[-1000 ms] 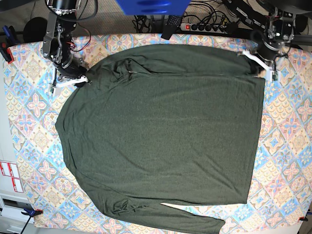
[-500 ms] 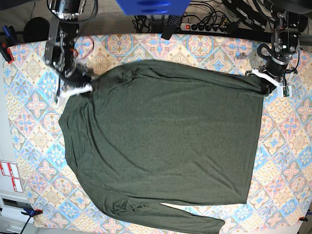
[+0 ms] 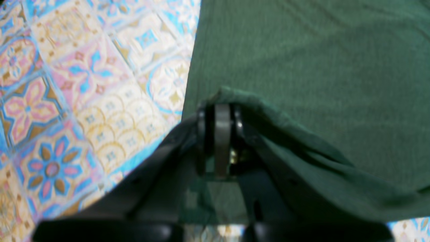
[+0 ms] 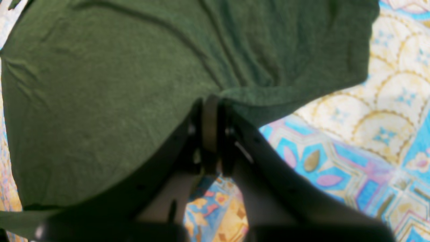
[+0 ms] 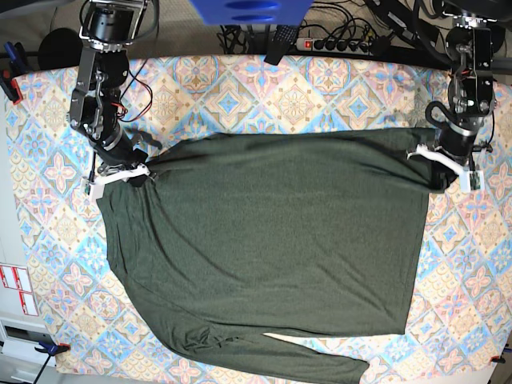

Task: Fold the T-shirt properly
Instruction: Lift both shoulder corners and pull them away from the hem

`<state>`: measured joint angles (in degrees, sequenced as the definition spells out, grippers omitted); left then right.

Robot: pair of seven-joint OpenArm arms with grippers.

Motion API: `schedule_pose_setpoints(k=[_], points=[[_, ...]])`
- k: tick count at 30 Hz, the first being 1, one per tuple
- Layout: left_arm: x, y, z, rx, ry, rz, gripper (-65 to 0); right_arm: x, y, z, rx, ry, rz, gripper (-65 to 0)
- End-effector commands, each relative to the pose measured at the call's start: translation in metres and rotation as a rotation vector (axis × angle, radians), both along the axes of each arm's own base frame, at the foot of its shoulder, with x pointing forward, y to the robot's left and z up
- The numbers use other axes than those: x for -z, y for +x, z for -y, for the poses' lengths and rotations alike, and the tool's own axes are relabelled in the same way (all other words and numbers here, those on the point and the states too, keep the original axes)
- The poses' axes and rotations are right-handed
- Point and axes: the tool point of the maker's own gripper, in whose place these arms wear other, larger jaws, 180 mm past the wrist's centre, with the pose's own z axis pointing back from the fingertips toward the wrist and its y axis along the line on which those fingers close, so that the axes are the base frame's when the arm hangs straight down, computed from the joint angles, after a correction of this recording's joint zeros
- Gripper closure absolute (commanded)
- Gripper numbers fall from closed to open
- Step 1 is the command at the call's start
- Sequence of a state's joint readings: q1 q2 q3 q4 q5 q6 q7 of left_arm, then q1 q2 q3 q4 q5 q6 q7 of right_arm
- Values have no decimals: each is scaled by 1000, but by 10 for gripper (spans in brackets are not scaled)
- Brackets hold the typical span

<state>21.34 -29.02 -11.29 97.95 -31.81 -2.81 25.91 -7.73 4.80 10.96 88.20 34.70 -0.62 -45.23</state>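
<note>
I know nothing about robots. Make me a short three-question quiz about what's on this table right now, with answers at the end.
1. True or false: both hands are clamped on the shirt.
2. What covers the table? A) plain white sheet B) colourful patterned tile-print cloth C) bare wood
3. Which edge of the shirt, as the overhead camera sees it, is held between the two hands?

Key
1. True. The left hand and the right hand are each shut on a corner of fabric.
2. B.
3. The top edge, nearest the arm bases; the folded-in sleeve lies along the bottom edge.
</note>
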Motion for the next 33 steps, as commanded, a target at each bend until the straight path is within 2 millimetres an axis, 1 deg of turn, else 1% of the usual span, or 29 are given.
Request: schedule_pose_setpoints(k=[1,4,8,13,16,18,22,25,26,27,31,33], points=[[-10,9,-11,-18,18,40,0,-16,15,4,1,-13,60,0],[1,11,-23,-51,14,17,0,-20,20,5,1,-14,72,0],[24,3,-35,-89,8,-43,0,-26,28,5,1,-15,92,0],[37,-4,-40,-104,4,-79,0,-27,30,5,1,-15,96,0],[49,-12,-36,-117,-20,-130,-2,-23,28,5,3,-11,83,0],[55,-18,-36,-118,-30,-178,-53,-20,27,5,4,-9,76,0],[62,-24,-34,-116,-37,-225,-245,-20,27,5,4,-9,76,0],[64,-27,-35,-118,-37,-235,-352,-19,26,5,4,-9,73,0],[65,-27,-35,-119,-38,-236,-369,-19,25,5,4,-9,71,0],[67,-29,-36,-124,-38,-244,-372,-18,25,5,4,-9,70,0],[79,-37,-45,-152,-42,-278,-370,-18,24,4,1,-9,68,0],[81,-37,-45,-152,-43,-281,-370,-17,24,3,-1,-8,68,0]])
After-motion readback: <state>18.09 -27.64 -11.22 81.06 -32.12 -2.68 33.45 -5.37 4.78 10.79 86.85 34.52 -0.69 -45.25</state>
